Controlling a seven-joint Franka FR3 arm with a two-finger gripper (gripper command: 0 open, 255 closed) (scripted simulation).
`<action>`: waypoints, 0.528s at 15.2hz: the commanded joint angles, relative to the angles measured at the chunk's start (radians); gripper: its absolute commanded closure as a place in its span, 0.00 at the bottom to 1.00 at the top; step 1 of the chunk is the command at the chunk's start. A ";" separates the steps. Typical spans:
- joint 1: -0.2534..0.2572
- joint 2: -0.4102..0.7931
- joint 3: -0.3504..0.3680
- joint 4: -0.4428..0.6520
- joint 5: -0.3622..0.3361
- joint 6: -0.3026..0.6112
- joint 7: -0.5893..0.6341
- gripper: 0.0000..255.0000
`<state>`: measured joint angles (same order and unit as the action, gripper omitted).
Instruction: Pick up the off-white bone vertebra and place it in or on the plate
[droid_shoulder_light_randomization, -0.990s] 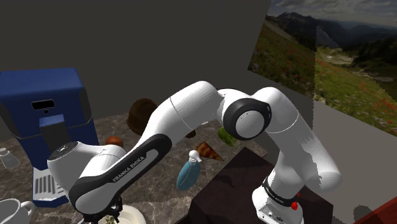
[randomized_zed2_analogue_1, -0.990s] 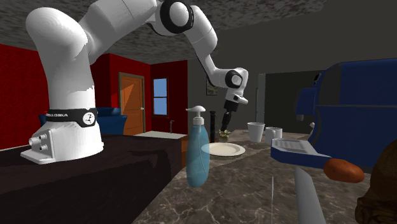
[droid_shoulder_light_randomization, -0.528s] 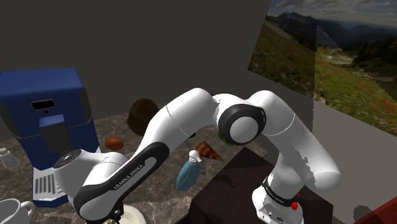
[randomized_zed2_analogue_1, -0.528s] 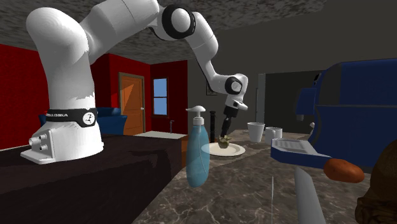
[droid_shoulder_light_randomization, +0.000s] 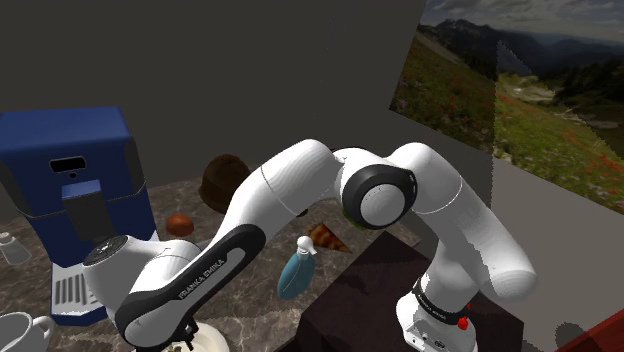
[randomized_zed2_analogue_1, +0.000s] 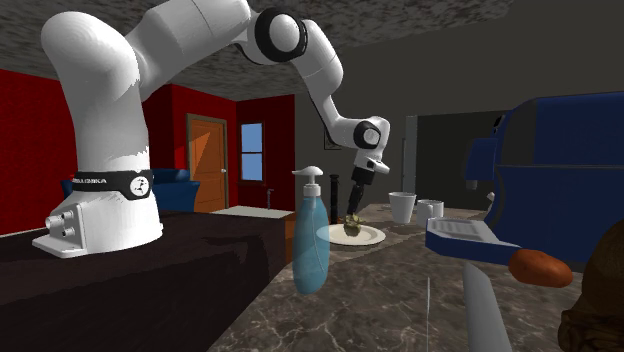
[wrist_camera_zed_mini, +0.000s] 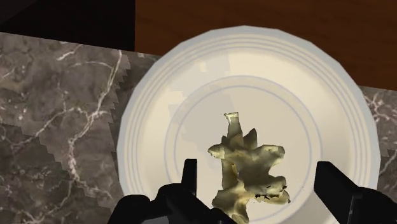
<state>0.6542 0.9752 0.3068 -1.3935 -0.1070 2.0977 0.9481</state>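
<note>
Off-white, the vertebra (wrist_camera_zed_mini: 248, 172) lies on the plate (wrist_camera_zed_mini: 159, 108), at the soap bottle's (randomized_zed2_analogue_1: 309, 240) three o'clock in the second exterior view, the gripper (wrist_camera_zed_mini: 257, 167) spread clear of it, so the placing looks done to me and a straight lift-off comes next.

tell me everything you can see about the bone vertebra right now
The vertebra is a knobbly, pale yellowish-cream lump with darker mottling and irregular spurs sticking out to several sides. It looks like bone. It lies near the middle of the white plate, apparently resting on it. The gripper straddles it with its fingers open and a gap showing on each side, so it is not held.
</note>
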 joint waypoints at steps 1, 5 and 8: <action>0.000 0.000 0.000 0.000 0.000 0.000 0.000 0.00; -0.003 -0.015 0.003 0.009 0.003 -0.024 -0.002 0.00; -0.010 -0.052 0.009 0.044 0.010 -0.095 -0.006 0.00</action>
<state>0.6468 0.9341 0.3139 -1.3610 -0.0993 2.0253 0.9446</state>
